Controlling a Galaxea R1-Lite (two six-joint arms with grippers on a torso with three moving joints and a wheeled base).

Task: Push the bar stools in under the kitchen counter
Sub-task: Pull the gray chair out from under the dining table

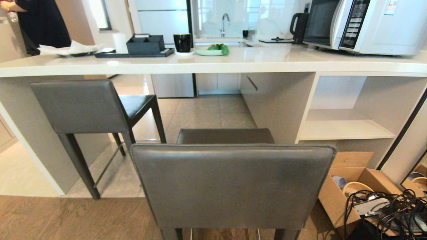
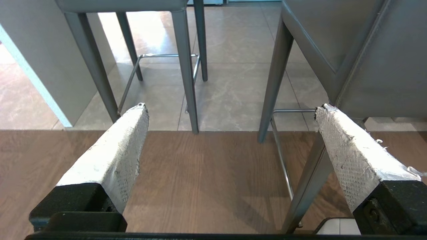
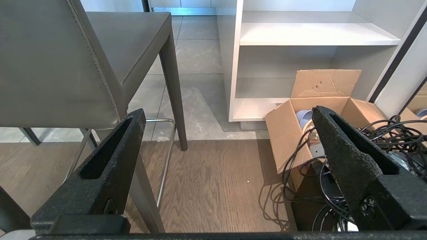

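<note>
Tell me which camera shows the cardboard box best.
The right wrist view: the cardboard box shows open with its flaps up, on the floor before the white shelves, though one finger crosses it. The head view catches it low at the right edge, partly behind the near stool's backrest. The left wrist view misses it.

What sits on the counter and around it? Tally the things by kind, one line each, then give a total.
Bar stools: 2, the near stool and the far stool
Microwave: 1
Kettle: 1
Black cup: 1
Green plate: 1
Black tray: 1
Cardboard box: 1
Total: 8
</note>
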